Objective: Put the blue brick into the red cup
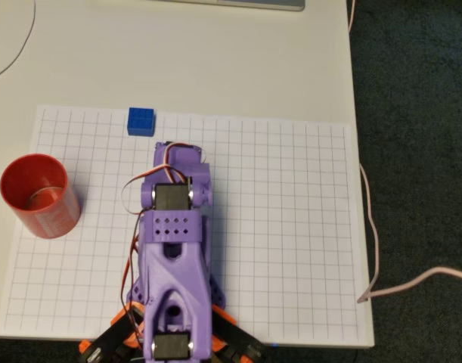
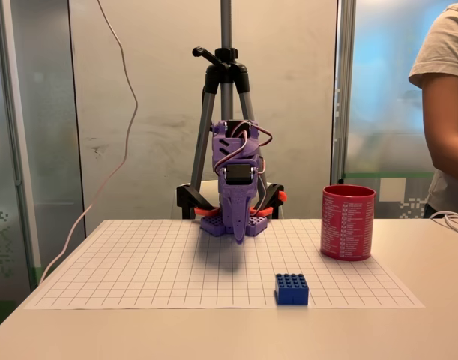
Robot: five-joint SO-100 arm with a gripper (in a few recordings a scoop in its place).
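Blue brick sits on the grid sheet's edge, well apart from the red cup; gripper hangs closed, empty, and should open squarely over it.

A pale counter carries a white sheet of grid paper that covers most of its near half in the overhead view. The blue brick sits studs-up on the sheet's far edge there. The red cup stands upright at the sheet's left edge, well apart from the brick. The arm's orange-and-black base rests at the sheet's bottom edge. A pinkish cable trails off the counter's right side.
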